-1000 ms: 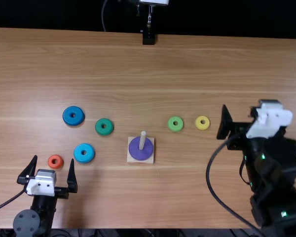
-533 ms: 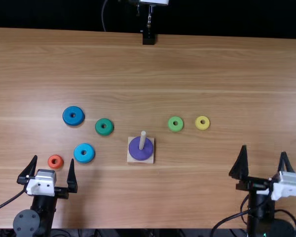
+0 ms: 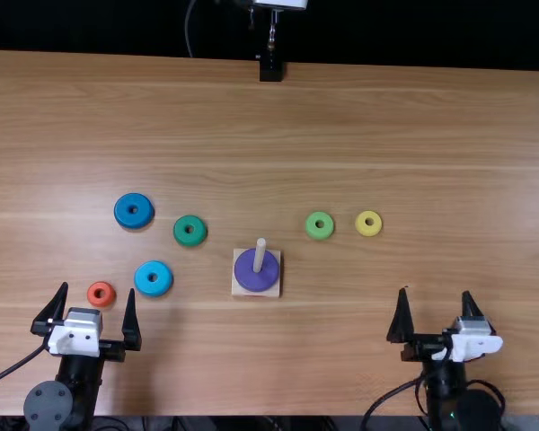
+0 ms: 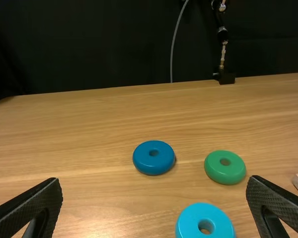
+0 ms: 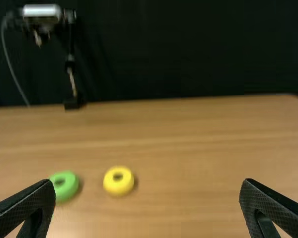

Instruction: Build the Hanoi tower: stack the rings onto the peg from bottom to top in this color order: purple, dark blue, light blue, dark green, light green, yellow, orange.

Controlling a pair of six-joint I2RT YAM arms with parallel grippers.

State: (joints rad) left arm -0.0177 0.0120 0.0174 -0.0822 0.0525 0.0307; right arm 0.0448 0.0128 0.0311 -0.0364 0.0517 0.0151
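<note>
Spread wide, the left hand (image 3: 99, 289) has nothing in its grip, and from where I stand the small orange ring (image 3: 101, 294) appears between its tips. Over on the other side, the right hand (image 3: 436, 291) is just as widely parted and empty. Around the pale wooden peg (image 3: 260, 255) sits the thick purple ring (image 3: 251, 276), on a square wooden base (image 3: 239, 290); the other rings lie loose on the table (image 3: 341, 135).

Dark blue looks due next. With the light blue ring (image 3: 139, 278) nearer the left hand than the dark blue ring (image 3: 121, 211), a mix-up of blues could spoil the order. A low reach might nudge the orange one, and an off-centre release could leave a ring tilted on the peg's tip.
</note>
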